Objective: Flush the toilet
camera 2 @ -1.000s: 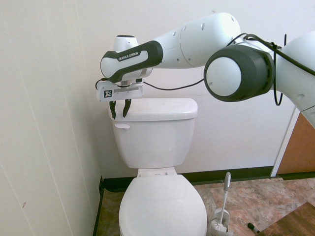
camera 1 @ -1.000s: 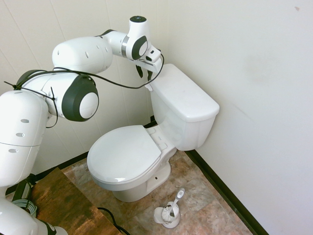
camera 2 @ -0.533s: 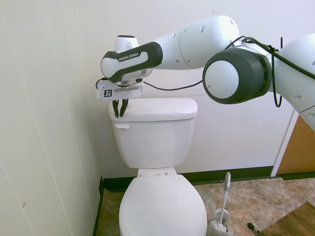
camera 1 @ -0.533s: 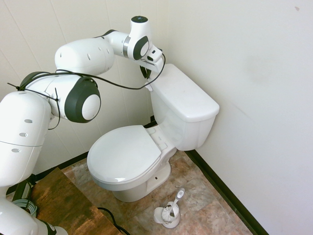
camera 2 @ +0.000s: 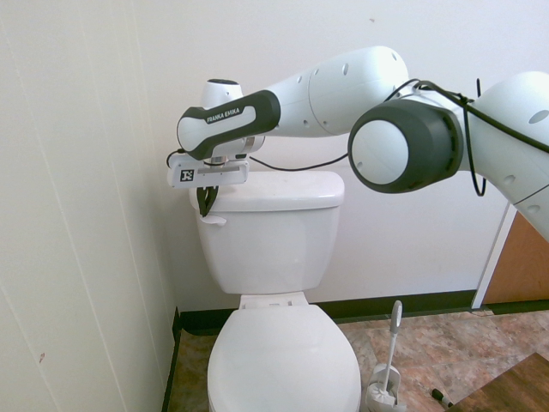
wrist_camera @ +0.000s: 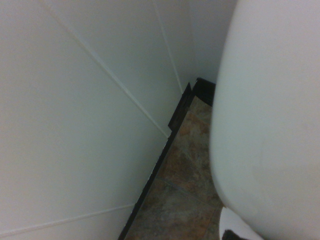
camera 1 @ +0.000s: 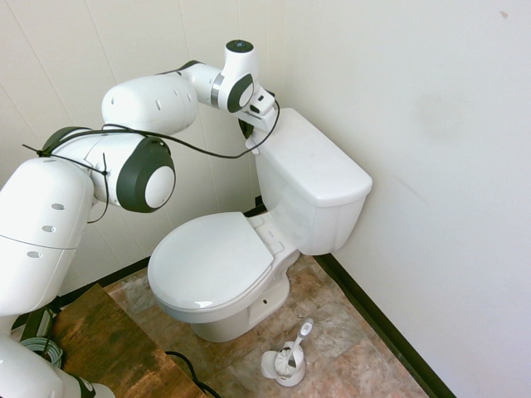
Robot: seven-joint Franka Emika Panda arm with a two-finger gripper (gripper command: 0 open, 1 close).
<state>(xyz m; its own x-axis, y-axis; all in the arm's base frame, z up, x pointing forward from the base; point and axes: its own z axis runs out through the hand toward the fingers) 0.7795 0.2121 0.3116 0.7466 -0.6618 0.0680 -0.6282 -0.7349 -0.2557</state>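
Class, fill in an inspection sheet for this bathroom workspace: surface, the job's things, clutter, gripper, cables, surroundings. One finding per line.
Surface: brown stone-pattern floor, bare around the bowl.
Job's things: toilet, seat lid down, tank lid on; flush lever at the tank's front corner.
Clutter: toilet brush in its holder on the floor beside the bowl.
Gripper: gripper shut, pointing down just above the lever; contact cannot be told.
Cables: black cable along the arm.
Surroundings: white walls, dark baseboard.

A glossy white arm [camera 2: 343, 81] with dark grey joint caps is seen upper right; "FRANKA EMIKA" is printed on a dark band, and a black cable [camera 2: 292, 161] is draped beneath.
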